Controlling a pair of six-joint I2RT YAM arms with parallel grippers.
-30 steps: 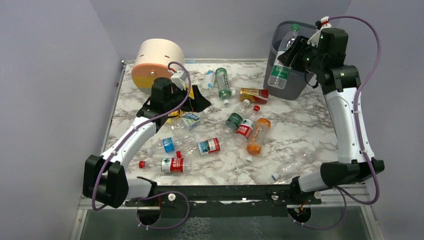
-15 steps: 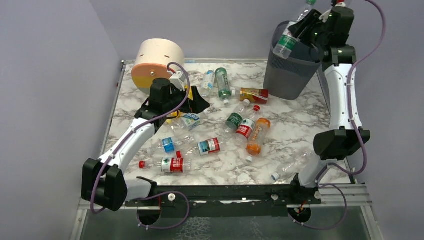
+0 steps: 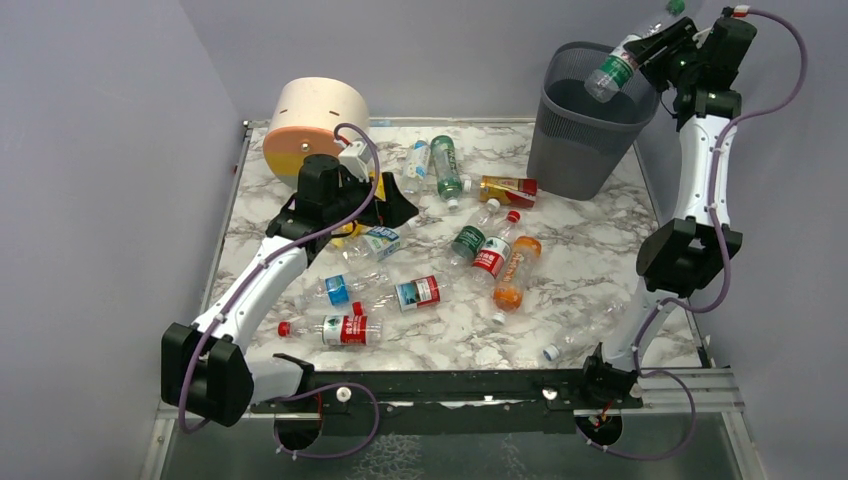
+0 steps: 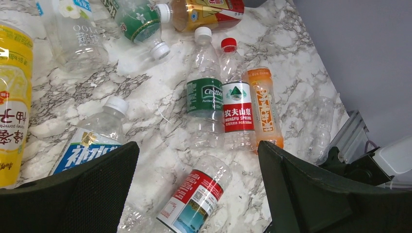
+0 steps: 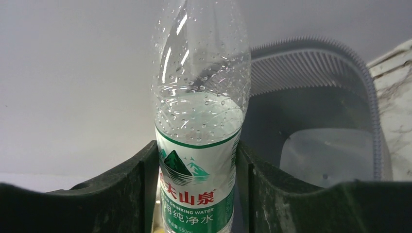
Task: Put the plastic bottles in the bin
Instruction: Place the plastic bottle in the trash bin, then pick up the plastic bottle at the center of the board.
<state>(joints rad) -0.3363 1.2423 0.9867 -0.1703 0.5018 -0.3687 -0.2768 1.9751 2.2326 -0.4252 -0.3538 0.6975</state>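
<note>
A: So, where is the bottle in hand?

B: Up at the far right; the clear bottle with the green label (image 3: 617, 70) hangs tilted above the bin (image 3: 575, 150), base low over the middle of the mouth, green cap high and out to the right; the right gripper (image 3: 660, 48) is clamped on it, a finger pressed against either side by the label in the wrist view.

A: And how should the drop go?

B: I judge the base to be over the opening, but the cap end seems to lie beyond the rim; better to carry the whole bottle leftward over the middle and tip it base-down before parting the fingers; released crooked, it may strike the rim and bounce onto the table (image 3: 600, 250); a light mesh bin could also be nudged by an arm that comes in low.

A: The other arm?

B: The left gripper (image 3: 398, 200) hangs spread wide, holding nothing, over the clutter at the far left; a yellow bottle (image 4: 12, 97) lies just beside it, and the round drawer unit (image 3: 310, 120) stands near.

A: Count them for me.

B: One bottle held; twelve lying on the table by my count, though the clear crumpled ones are hard to tell apart; one bin; one drawer unit; two arms.
</note>
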